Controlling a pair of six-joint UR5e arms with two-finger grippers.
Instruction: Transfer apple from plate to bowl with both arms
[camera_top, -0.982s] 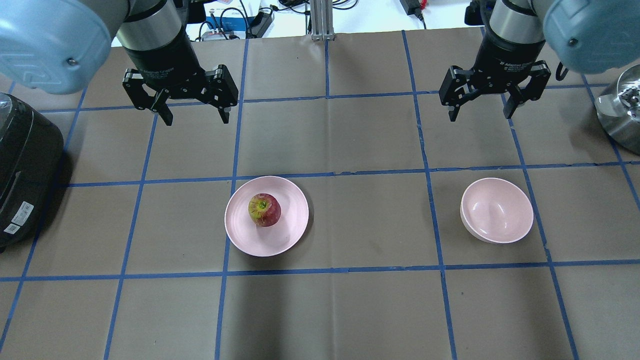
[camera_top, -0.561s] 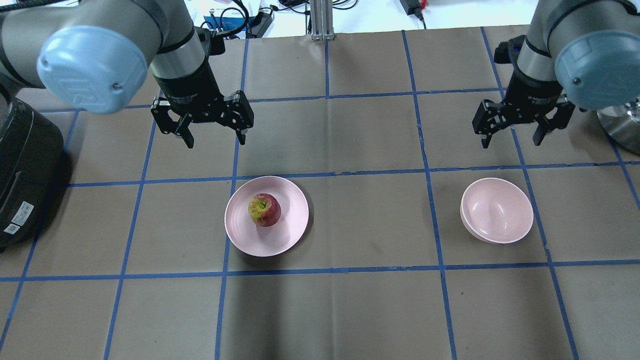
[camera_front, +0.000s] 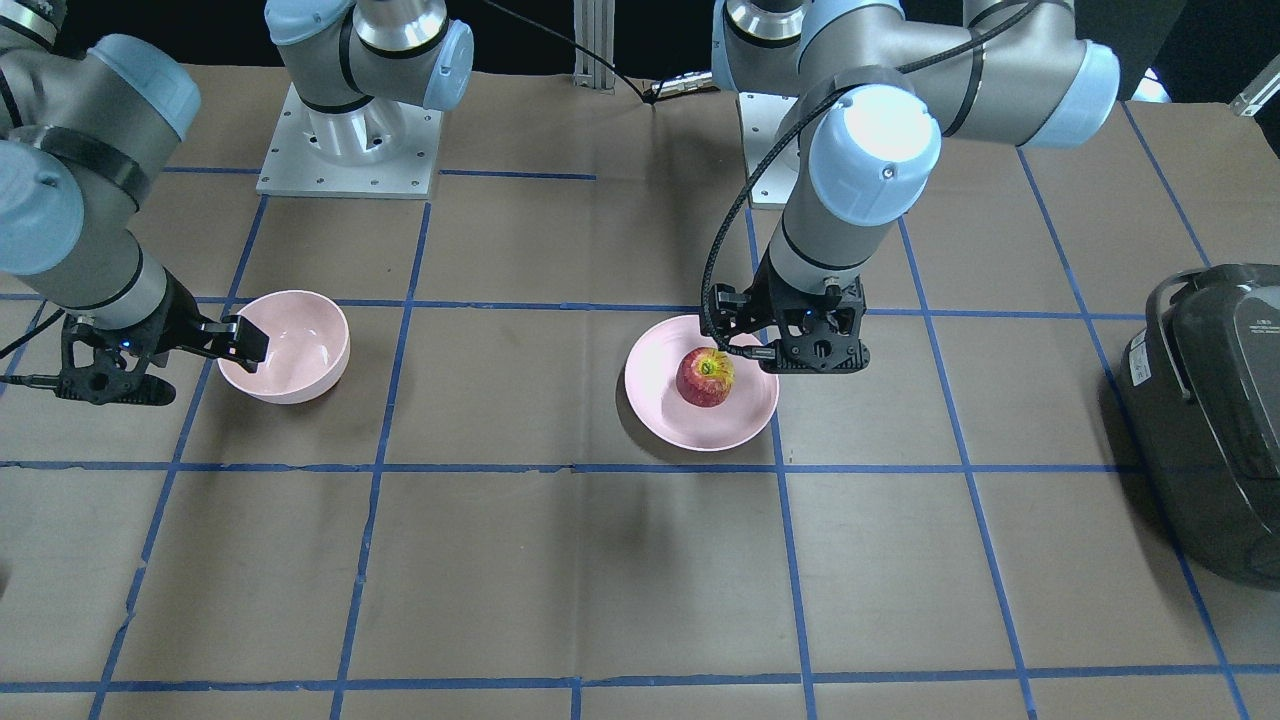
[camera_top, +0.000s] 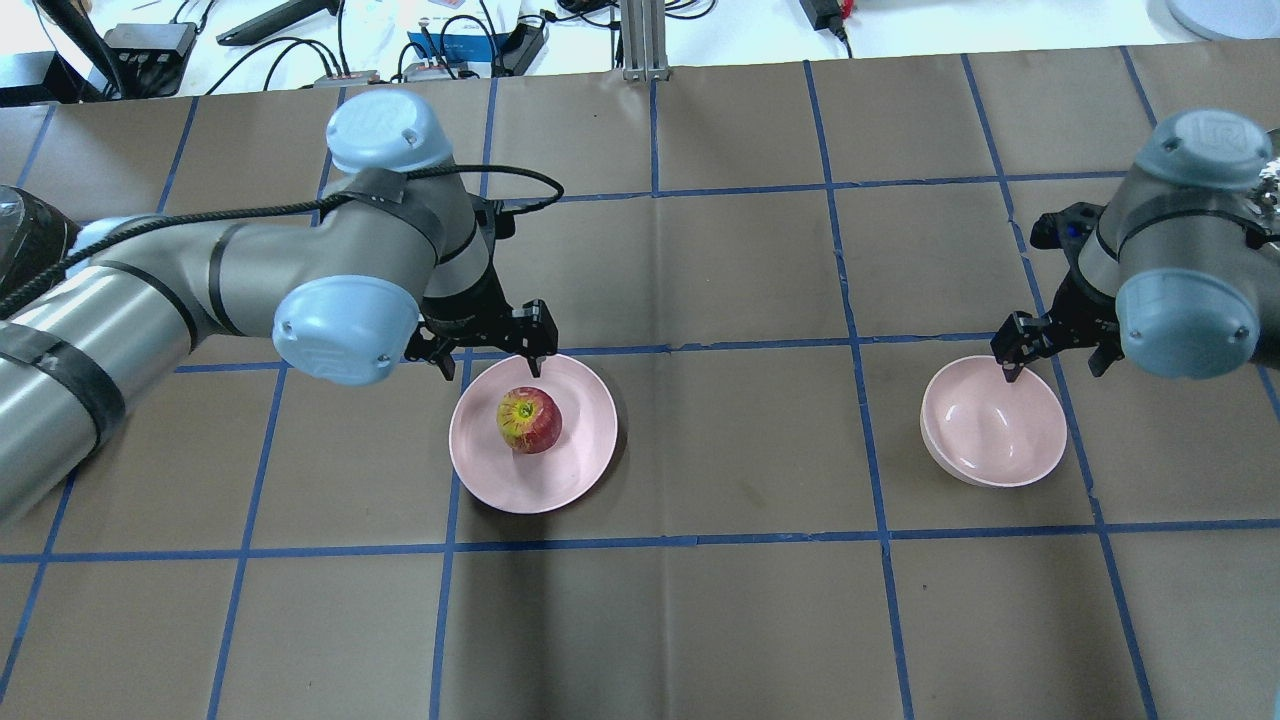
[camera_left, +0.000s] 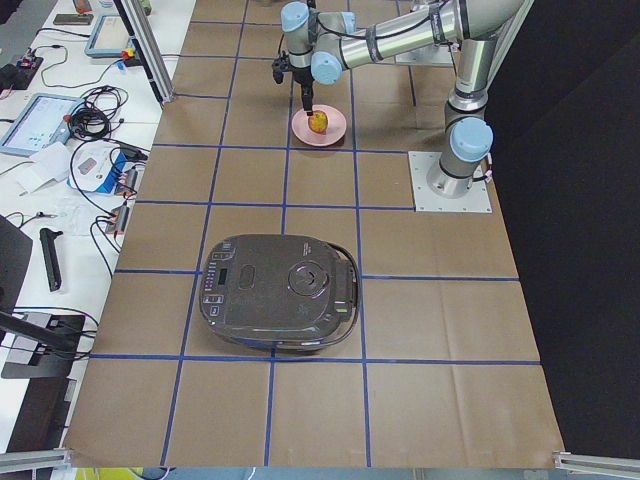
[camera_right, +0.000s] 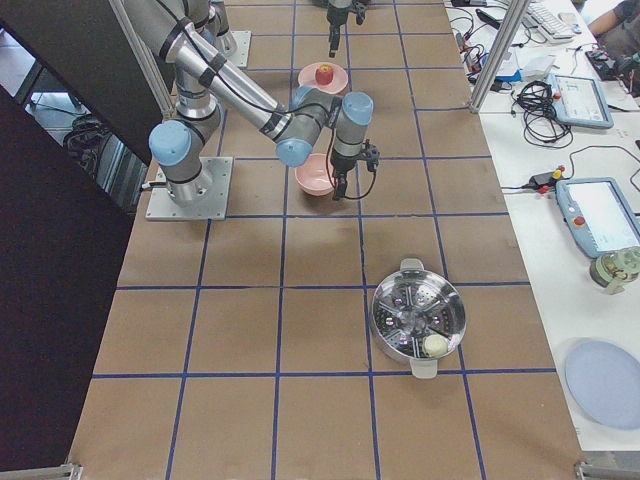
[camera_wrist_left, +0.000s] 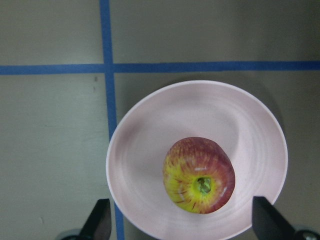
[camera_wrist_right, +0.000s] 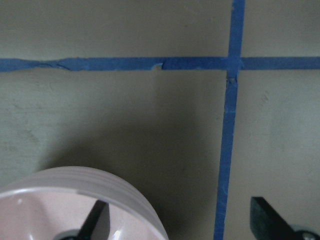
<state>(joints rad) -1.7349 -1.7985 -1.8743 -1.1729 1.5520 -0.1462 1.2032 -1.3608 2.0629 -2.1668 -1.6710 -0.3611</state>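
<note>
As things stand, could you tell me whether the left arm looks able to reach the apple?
Probably yes: the left tool is open above the plate, close to the apple, with nothing between them.

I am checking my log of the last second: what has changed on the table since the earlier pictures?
The left hand, open, came down over the plate, near the apple. The right hand, open, came down over the rim of the bowl. Nothing was taken hold of. Apple, plate and bowl did not move.
</note>
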